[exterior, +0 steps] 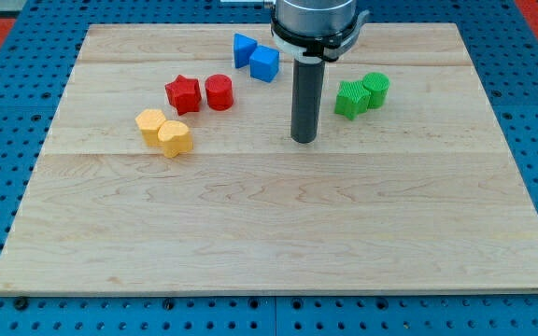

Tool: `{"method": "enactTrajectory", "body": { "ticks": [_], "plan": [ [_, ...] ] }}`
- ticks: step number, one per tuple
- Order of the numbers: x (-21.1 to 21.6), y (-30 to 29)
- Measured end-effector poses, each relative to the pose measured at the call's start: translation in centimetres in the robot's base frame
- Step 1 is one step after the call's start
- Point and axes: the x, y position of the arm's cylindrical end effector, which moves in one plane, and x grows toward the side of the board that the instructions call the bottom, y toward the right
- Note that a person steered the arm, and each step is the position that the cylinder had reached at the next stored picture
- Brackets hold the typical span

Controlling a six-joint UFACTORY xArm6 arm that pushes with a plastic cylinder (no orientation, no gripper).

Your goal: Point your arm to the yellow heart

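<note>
Yellow heart (175,138) sits left on the tabletop (269,233), touching a yellow block (150,124) | my tip (304,140) well right of it, tool bare rod, holding nothing | looks light, stiff, slidey; I'd nudge its right flank, no grasp.

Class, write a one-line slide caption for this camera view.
My tip rests mid-board, well right of the yellow heart beside a yellow block.
</note>
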Motion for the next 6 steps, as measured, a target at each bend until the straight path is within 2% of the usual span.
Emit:
{"method": "enactTrajectory", "body": {
  "ticks": [3, 5, 6],
  "plan": [
    [0.8, 0.1],
    [4.7, 0.5],
    [4.9, -3.2]
  ]
}}
